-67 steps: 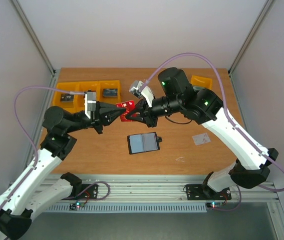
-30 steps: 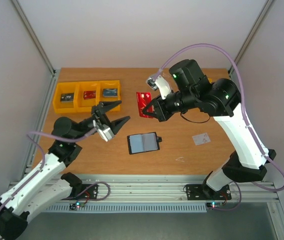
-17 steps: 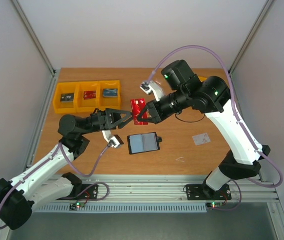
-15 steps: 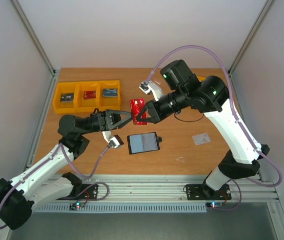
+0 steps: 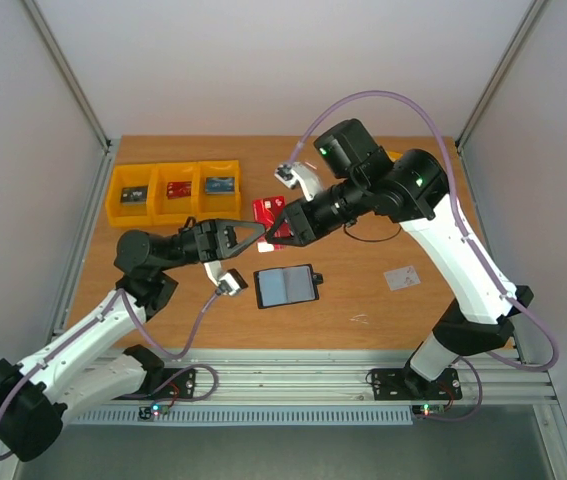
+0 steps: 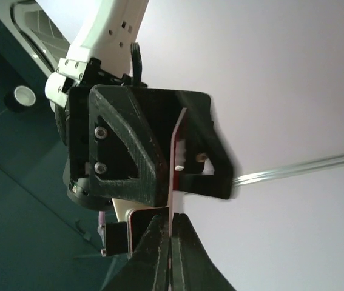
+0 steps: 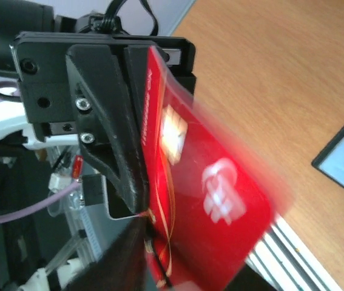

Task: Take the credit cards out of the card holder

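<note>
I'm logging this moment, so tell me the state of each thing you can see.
Red card, in the air between both grippers.
Left gripper, shut on the red card.
Right gripper, around the red card, grip unclear.
Card holder, open, flat on the table.
White card, flat on the table.
Bins, each holding something small.

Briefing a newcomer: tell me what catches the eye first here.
The left gripper and right gripper meet tip to tip in mid-air over the table, the left pinching a red card. An open wallet lies flat just nearer the bases; three yellow bins sit far left.
</note>
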`<state>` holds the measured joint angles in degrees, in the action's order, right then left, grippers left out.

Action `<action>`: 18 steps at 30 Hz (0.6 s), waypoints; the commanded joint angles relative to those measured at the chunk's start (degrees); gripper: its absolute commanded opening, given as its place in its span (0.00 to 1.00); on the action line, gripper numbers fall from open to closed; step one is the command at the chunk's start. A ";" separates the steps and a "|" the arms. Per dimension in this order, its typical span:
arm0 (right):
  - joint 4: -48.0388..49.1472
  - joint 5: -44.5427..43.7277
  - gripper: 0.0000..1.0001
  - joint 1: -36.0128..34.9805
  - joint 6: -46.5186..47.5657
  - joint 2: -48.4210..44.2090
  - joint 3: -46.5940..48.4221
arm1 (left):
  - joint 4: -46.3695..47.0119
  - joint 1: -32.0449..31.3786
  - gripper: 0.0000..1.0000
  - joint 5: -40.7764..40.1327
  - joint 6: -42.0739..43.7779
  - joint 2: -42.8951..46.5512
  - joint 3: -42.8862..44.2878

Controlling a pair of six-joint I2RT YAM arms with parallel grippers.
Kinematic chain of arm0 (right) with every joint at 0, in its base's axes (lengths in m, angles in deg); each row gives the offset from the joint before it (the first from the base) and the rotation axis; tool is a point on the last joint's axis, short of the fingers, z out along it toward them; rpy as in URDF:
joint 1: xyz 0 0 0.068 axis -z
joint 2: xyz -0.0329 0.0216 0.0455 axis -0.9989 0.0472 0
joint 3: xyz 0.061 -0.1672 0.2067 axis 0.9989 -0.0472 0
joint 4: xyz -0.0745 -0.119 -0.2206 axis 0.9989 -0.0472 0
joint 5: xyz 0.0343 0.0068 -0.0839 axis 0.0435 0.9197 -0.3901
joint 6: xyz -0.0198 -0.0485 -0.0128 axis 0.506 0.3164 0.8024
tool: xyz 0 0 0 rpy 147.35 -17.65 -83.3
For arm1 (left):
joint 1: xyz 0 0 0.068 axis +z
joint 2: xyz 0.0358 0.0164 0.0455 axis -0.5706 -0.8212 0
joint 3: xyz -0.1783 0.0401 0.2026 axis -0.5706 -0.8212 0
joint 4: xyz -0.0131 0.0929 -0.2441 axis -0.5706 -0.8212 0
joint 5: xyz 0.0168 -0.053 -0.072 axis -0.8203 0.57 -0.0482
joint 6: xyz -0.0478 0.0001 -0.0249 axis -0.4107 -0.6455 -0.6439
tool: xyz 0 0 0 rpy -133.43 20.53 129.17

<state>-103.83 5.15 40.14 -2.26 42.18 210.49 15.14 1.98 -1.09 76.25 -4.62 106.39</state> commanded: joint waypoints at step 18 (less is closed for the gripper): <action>12.58 -28.20 0.93 20.69 4.18 -7.04 -16.13 | -75.19 8.85 0.00 -40.58 -21.00 -8.34 18.62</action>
<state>-95.85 -23.64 57.58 -1.23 32.15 194.16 -46.67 4.75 -35.19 61.67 -6.96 122.04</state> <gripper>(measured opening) 0.923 0.019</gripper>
